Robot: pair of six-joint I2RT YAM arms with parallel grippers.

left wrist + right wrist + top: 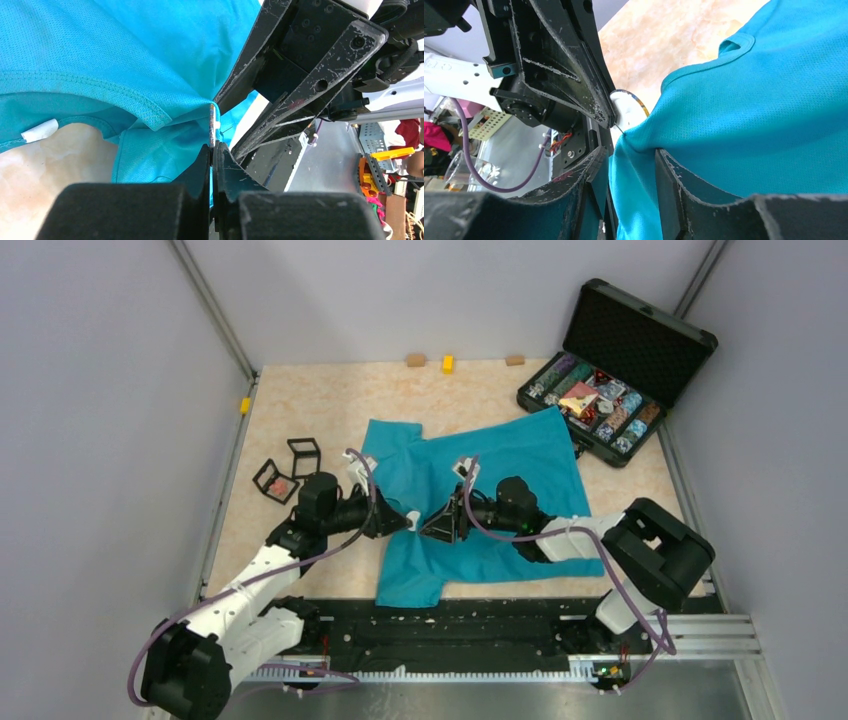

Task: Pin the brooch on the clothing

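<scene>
The teal T-shirt [520, 460] lies spread on the table. My two grippers meet over its left middle. My left gripper [408, 520] [212, 150] is shut on the brooch [212, 122], seen edge-on as a thin speckled disc. In the right wrist view the brooch [626, 107] shows a white back, and its pin tip touches the shirt's [749, 110] raised fold. My right gripper [432, 525] [631, 160] is part open around that fold. The shirt [125, 50] bunches up to the brooch, and its white label [40, 131] shows inside the collar.
An open black case [640, 340] of multicoloured trinkets stands at the back right, touching the shirt's corner. Two small black open boxes [303, 455] [275, 480] sit left of the shirt. Small blocks [447, 363] lie along the far edge.
</scene>
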